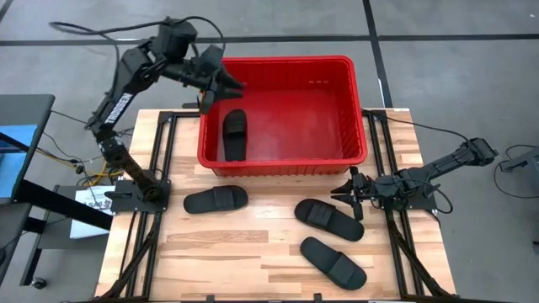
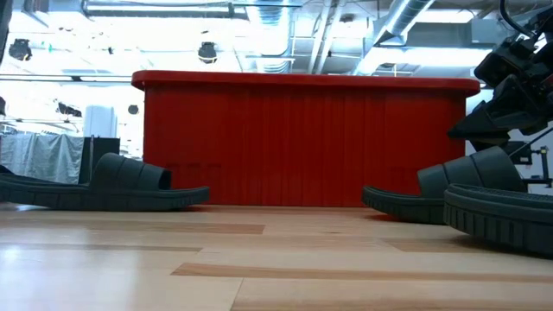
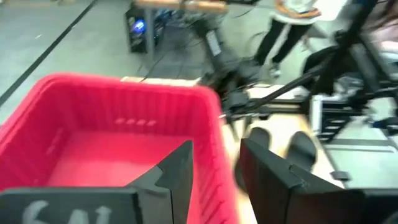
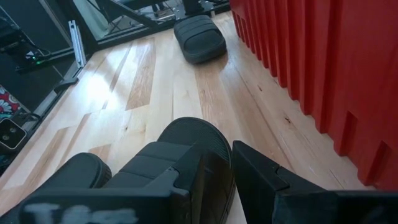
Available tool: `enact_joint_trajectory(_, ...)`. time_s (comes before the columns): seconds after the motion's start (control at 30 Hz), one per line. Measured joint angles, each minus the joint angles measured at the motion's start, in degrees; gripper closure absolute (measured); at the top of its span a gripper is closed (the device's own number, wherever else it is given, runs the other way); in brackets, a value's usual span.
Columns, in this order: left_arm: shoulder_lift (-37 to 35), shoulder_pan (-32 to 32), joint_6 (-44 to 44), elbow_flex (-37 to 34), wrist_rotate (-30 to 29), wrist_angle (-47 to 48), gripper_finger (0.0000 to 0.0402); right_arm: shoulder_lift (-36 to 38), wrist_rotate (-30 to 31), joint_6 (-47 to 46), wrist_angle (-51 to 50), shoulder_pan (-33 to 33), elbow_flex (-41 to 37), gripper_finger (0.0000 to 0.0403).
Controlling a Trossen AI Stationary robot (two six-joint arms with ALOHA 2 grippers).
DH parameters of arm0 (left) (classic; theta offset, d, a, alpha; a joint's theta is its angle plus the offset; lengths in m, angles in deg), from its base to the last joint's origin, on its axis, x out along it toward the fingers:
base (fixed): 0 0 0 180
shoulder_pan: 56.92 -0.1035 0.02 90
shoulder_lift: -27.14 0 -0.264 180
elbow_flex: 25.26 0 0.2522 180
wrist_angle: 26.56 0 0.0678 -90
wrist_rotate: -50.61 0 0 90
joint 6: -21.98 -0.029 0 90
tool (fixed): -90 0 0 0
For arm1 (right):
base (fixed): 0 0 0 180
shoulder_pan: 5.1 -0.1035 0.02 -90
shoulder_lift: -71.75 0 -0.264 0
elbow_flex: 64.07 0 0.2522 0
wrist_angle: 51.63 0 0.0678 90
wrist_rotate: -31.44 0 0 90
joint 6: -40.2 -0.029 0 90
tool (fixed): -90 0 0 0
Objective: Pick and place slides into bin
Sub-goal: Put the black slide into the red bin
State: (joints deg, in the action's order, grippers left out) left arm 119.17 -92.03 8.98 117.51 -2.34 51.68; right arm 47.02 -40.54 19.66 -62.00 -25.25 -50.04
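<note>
one matte black slide [image 1: 234,135] is lying in the red bin [image 1: 345,67] with my empty left gripper [image 1: 226,82] spread apart over its far-left rim, so next I reckon my right gripper [image 1: 352,192], fingers apart, should clamp the slide [image 1: 328,219] just beside it on the tabletop [image 1: 236,252].

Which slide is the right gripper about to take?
Start at the red bin and go to its front right corner, where the right gripper sits low over the table. The slide right beside it is the one, nearer the bin than the other slide in front.
</note>
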Motion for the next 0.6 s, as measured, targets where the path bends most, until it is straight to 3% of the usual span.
enact_joint_trajectory(0.17,-3.7,5.0,2.6,-1.6,0.9,-6.7,0.0281,0.0,0.0,0.0,0.0,0.0,0.0,0.0327)
enact_joint_trajectory(0.3,-8.0,7.6,7.0,-5.8,-5.8,-14.3,0.0281,0.0,0.0,0.0,0.0,0.0,0.0,0.0327)
enact_joint_trajectory(0.43,-14.3,9.3,10.7,-16.1,-16.0,-24.2,0.0281,0.0,0.0,0.0,0.0,0.0,0.0,0.0327)
enact_joint_trajectory(0.6,-23.1,10.2,16.1,-33.0,-20.1,-40.0,0.0281,0.0,0.0,0.0,0.0,0.0,0.0,0.0327)
